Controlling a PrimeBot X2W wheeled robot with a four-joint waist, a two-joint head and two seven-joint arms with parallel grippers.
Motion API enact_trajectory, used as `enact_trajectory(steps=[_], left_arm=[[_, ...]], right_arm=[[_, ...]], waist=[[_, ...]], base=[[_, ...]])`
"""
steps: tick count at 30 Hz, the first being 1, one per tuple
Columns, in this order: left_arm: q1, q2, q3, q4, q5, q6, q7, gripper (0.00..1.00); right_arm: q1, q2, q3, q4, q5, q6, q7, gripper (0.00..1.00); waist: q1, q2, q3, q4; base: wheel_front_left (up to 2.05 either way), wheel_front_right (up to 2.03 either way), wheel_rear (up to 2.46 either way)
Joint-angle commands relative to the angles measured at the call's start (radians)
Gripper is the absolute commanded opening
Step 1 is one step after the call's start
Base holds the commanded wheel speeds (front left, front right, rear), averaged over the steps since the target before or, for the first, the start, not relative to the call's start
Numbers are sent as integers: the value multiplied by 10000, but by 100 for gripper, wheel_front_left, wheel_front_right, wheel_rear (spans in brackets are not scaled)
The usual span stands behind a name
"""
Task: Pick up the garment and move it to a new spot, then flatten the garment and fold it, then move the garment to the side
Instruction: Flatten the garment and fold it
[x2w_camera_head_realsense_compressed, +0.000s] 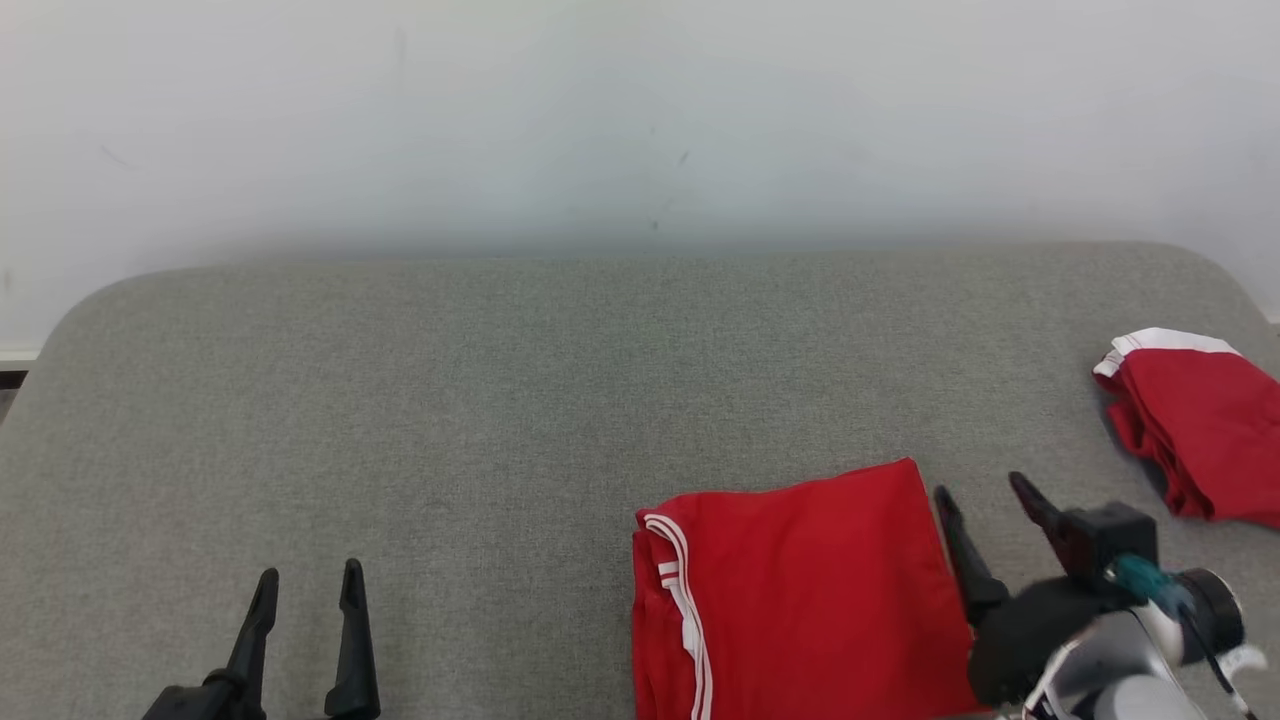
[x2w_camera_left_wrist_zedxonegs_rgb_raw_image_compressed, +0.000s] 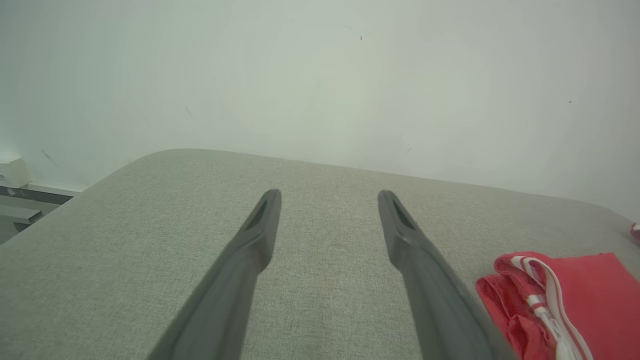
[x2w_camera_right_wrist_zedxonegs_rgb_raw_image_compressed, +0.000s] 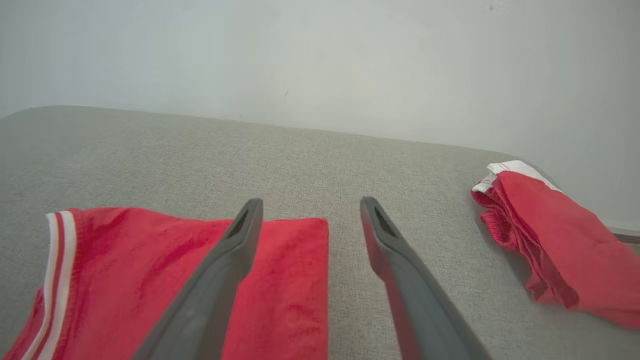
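Right gripper (x2w_camera_head_realsense_compressed: 978, 485), jaws spread, sits just right of folded garment (x2w_camera_head_realsense_compressed: 800, 590).

Head high, wrists low; folded garment (x2w_camera_head_realsense_compressed: 800, 590) common.

1. Two red fabric garments with white trim: one folded garment (x2w_camera_head_realsense_compressed: 810, 590), a flat rectangle with white stripes along its left edge, and one crumpled garment (x2w_camera_head_realsense_compressed: 1195, 430) with a white band at its top.
2. Two robot grippers: the left gripper (x2w_camera_head_realsense_compressed: 310, 572) and the right gripper (x2w_camera_head_realsense_compressed: 979, 487).
3. Four long, dark, tapered fingers (x2w_camera_head_realsense_compressed: 352, 620), two on each gripper.
4. One grey woven-fabric table (x2w_camera_head_realsense_compressed: 450, 400) with rounded far corners, bearing both garments.
5. One plain pale wall (x2w_camera_head_realsense_compressed: 640, 120) behind the table.
6. One small teal part (x2w_camera_head_realsense_compressed: 1140, 577) on the right wrist.
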Motion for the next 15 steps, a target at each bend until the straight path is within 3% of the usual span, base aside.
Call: enact_trajectory(steps=[1, 9, 15], left_arm=[[104, 2, 54, -56, 2, 1, -2, 100], [393, 0, 228, -26, -6, 52, -2, 100], [602, 0, 379, -2, 34, 112, -2, 100]], right_arm=[[293, 70, -186, -57, -235, 3, -436, 100], [1376, 564, -1017, 130, -1047, 3, -2744, 100], [1604, 759, -866, 378, -1131, 3, -3389, 100]], waist=[[1, 0, -23, -18], [1, 0, -239, -237], [1, 0, -427, -544]], base=[[0, 0, 0], [0, 0, 0], [0, 0, 0]])
